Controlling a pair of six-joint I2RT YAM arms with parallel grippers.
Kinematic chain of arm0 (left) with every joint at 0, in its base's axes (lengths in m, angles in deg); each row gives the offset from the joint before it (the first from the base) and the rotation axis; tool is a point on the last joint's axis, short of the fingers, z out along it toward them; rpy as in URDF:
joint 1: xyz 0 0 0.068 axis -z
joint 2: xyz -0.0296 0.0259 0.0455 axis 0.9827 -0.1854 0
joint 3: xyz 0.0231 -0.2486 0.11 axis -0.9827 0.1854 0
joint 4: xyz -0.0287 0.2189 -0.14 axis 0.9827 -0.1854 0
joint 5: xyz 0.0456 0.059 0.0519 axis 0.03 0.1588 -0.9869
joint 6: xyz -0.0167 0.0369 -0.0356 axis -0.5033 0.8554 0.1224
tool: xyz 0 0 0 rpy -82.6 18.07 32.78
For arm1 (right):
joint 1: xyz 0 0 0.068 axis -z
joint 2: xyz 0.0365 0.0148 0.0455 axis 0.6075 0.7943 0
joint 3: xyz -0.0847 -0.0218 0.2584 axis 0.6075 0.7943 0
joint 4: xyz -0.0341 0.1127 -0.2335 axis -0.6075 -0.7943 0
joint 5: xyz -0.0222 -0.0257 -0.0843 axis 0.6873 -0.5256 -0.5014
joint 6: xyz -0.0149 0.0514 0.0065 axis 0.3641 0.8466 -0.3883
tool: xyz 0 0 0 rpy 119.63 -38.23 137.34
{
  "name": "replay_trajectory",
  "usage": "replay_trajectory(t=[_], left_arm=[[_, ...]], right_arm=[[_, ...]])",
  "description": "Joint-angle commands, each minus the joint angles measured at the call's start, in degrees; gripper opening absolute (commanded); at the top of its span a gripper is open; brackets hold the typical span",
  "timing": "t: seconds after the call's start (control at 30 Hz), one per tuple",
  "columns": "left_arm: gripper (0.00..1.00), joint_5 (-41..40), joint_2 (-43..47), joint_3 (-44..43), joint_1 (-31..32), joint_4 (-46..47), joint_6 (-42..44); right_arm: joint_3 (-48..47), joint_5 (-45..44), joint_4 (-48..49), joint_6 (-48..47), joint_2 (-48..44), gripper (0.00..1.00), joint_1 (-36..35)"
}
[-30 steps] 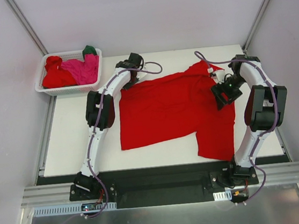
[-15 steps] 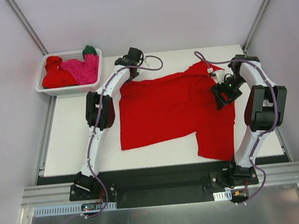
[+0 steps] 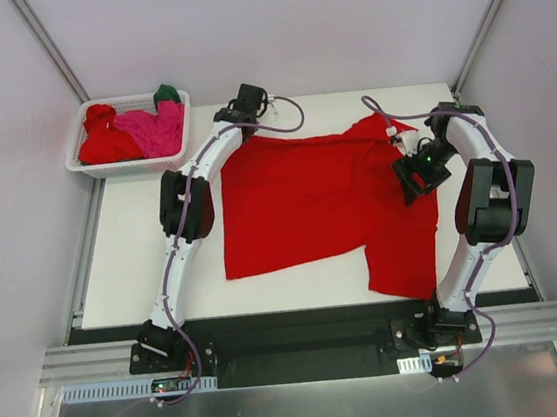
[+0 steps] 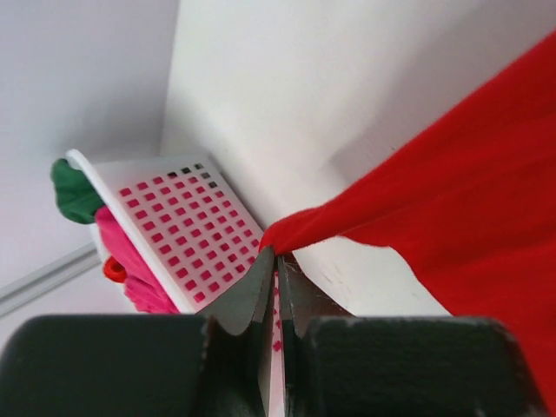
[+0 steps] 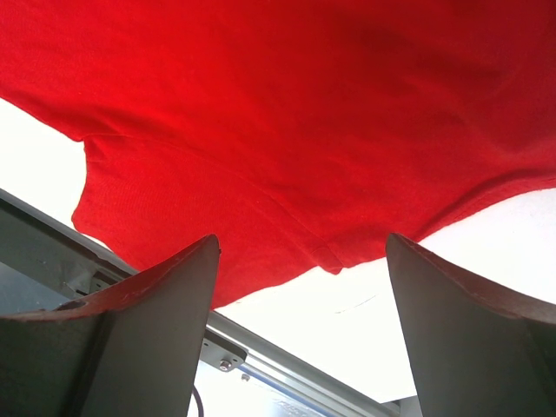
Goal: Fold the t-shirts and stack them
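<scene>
— Where does the red t-shirt lie?
— Spread on the worktop, nearer its right edge. The left gripper pinches the shirt's far left corner tight.
— The right gripper?
— Wide apart above the cloth, probably holding nothing.

A table fills the middle. The spread shirt lies flat on it, more to the right than the left. Its right part reaches close to the near edge. A basket sits at the far left corner of the table. A pile of shirts lies inside the basket. The left gripper is at the far edge, just right of the basket. It pinches the far left corner of the spread shirt. The right gripper is over the right side of the spread shirt, with its two fingers wide apart.
</scene>
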State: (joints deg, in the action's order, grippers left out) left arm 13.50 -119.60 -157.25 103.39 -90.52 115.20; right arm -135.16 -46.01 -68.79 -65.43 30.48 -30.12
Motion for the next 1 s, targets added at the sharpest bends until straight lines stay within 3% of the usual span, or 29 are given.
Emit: replay_trajectory(t=[0.0, 0.53, 0.97], left_arm=[[0.00, -3.73, 3.42, 1.23, 0.71, 7.36, 6.11], [0.00, -8.13, 1.93, 6.34, 0.62, 27.22, 20.88], [0.00, -10.50, -1.41, 4.93, -0.43, 29.78, 25.27]], right_arm=[[0.49, 1.40, -1.90, -0.92, -3.81, 0.81, -0.35], [1.81, 1.22, -1.73, -1.36, -5.65, 0.81, 0.00], [2.51, 1.49, -1.73, -1.28, -6.36, 0.81, 0.44]])
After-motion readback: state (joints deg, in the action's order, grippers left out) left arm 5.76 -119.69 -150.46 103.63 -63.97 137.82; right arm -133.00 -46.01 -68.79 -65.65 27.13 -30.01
